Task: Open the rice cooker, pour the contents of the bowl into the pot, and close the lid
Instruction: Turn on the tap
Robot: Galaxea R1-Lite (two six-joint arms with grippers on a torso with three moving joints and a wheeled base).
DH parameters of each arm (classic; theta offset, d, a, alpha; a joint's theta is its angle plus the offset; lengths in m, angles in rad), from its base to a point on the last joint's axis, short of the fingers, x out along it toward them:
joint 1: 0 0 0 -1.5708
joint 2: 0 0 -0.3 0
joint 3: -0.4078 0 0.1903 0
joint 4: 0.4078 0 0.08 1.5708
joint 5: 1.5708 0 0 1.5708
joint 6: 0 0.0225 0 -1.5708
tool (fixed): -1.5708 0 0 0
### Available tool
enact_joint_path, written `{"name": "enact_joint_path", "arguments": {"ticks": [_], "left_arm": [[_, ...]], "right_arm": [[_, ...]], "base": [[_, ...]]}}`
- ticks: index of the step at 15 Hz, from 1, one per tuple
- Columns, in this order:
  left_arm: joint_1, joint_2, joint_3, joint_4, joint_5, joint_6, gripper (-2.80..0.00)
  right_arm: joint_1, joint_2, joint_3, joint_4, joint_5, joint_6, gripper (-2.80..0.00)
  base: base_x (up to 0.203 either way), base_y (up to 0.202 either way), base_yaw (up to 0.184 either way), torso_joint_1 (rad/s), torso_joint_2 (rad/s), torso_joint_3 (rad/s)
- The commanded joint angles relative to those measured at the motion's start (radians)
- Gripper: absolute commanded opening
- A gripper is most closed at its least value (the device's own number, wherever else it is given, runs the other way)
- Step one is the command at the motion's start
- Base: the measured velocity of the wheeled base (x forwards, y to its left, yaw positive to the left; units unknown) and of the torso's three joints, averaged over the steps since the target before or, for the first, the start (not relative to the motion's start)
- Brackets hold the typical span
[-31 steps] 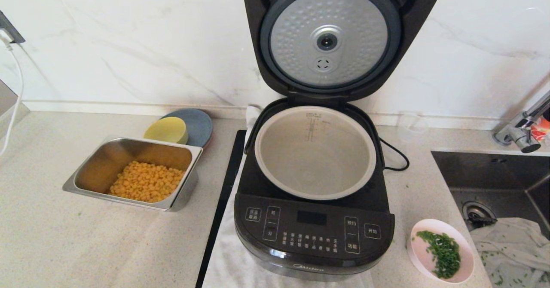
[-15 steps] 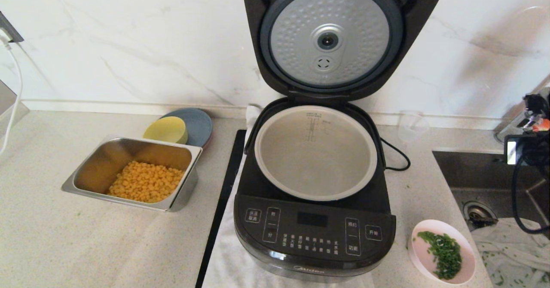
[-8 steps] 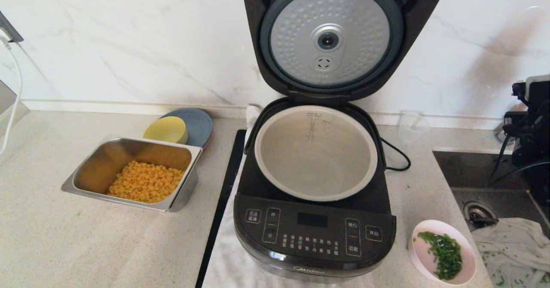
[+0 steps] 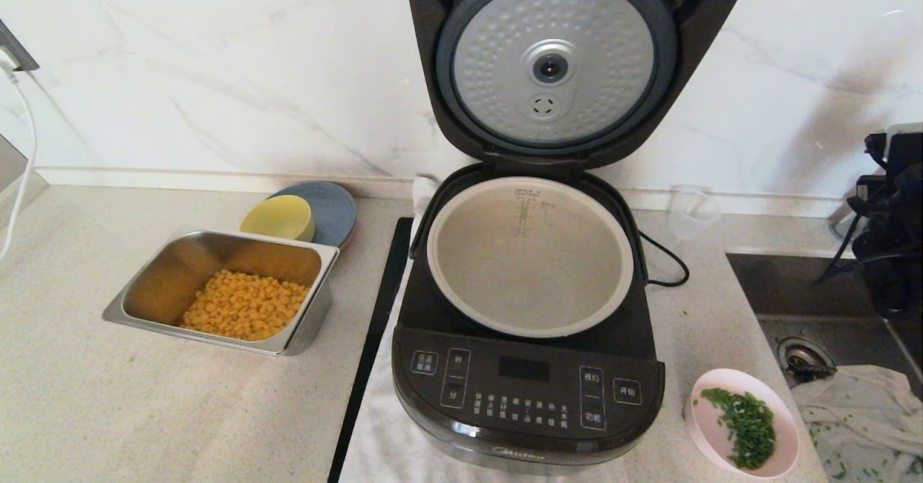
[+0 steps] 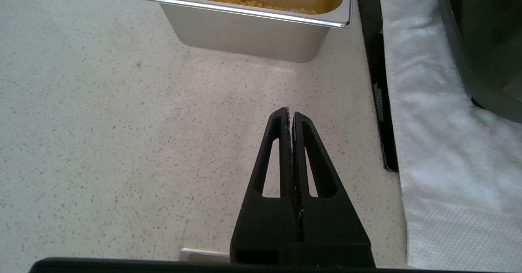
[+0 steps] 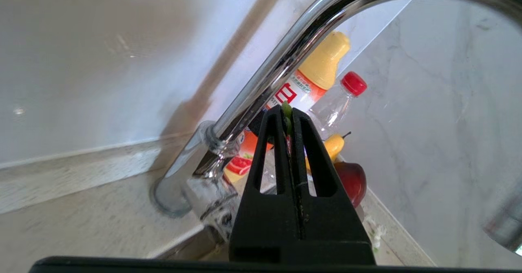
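Right gripper closed before the chrome faucet; bottles behind.

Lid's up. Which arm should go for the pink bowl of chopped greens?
Right, probably. The small pale-pink bowl sits on the counter right of the glossy black rice cooker, below the right tool near the sink. The left tool hovers beyond the cooker, by the steel corn tray.

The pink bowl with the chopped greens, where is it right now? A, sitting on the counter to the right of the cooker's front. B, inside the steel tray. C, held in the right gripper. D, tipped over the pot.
A: the bowl sits upright on the counter beside the front right corner of the rice cooker, greens still in it, with no gripper touching it.
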Motion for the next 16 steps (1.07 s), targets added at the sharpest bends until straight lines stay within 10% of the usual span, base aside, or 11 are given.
{"name": "enact_joint_path", "arguments": {"ticks": [1, 16], "left_arm": [[-0.001, -0.002, 0.000, 0.000, 0.000, 0.000, -2.80], [0.000, -0.002, 0.000, 0.000, 0.000, 0.000, -2.80]], "right_arm": [[-0.030, 0.054, -0.051, -0.005, 0.007, -0.004, -2.80], [-0.048, 0.072, -0.132, 0.200, 0.032, -0.003, -2.80]], "base": [[0.000, 0.000, 0.000, 0.000, 0.00, 0.000], [0.000, 0.000, 0.000, 0.000, 0.00, 0.000]]}}
